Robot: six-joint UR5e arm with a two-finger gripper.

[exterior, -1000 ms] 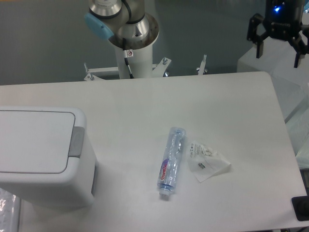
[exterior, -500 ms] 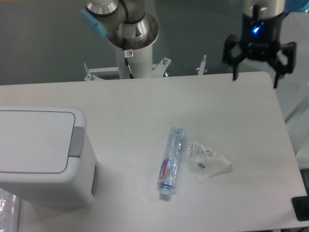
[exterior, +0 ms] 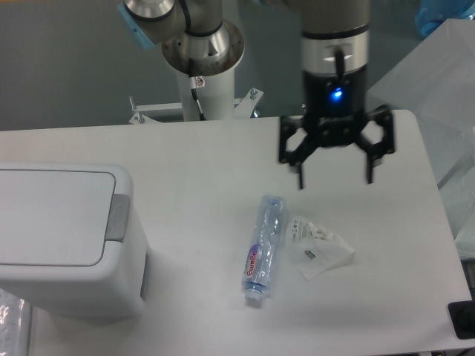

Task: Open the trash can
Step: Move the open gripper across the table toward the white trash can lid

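Note:
The trash can [exterior: 63, 237] is a large white bin at the left edge of the table, its flat lid down and a grey push tab [exterior: 116, 217] on its right rim. My gripper [exterior: 334, 182] hangs open above the table's middle right, fingers pointing down with nothing between them. It is far to the right of the trash can and high above the table, where a clear bottle and a plastic bag lie.
A clear plastic bottle [exterior: 263, 245] with a pink label lies on the table. A small transparent bag [exterior: 319, 246] lies right beside it. The arm's base column [exterior: 204, 70] stands behind the table's back edge. White wrapped material [exterior: 445, 89] is at the far right.
The gripper has swung from the upper right corner leftward and down over the table, now hanging high above it. The trash can, bottle and bag have not moved.

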